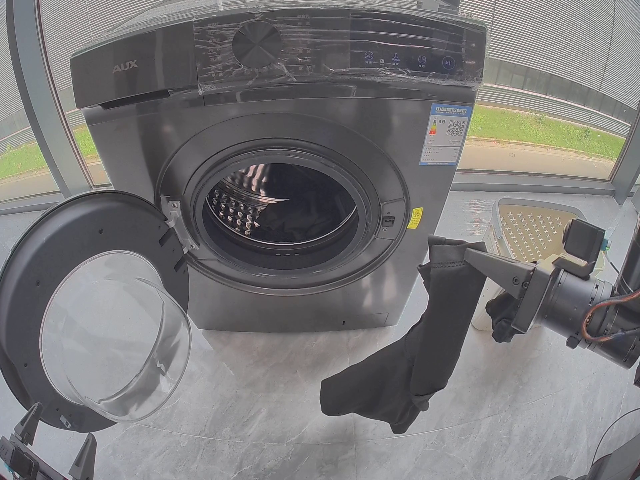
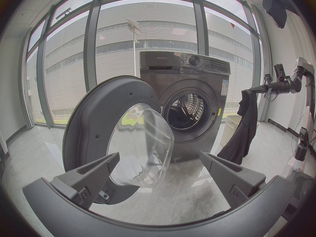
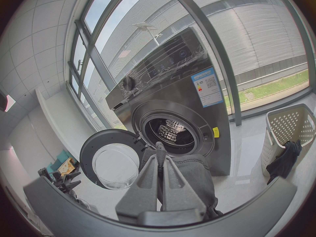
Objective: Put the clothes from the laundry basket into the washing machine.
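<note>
Right gripper (image 1: 467,255): my fingers are clenched on the top hem of one dark garment (image 1: 440,328).
Dark garment: it hangs long and limp from my fingers in the air, in front of the washing machine's lower right corner, with its low end above the floor (image 1: 267,381).
Left gripper (image 2: 159,155): my two fingers are spread wide with nothing between them, low down and near the open door's bottom rim.
Door (image 1: 67,248): one round door with a dark rim and a clear bowl window, swung fully open to the machine's left.
Washing machine (image 1: 300,121): one grey front-loader standing on the floor against the window.
Drum (image 1: 280,211): open to me; a dark shape lies inside, but I cannot tell what it is.
Writing: a logo on the drawer panel, one dial (image 1: 258,43), four lit icons, one blue-and-white sticker (image 1: 445,135) and one yellow sticker (image 1: 415,218); clear film covers the panel.
Laundry basket (image 3: 286,125): one pale perforated basket on the floor just right of the machine.
Second dark garment (image 3: 284,158): draped over the basket's rim.
</note>
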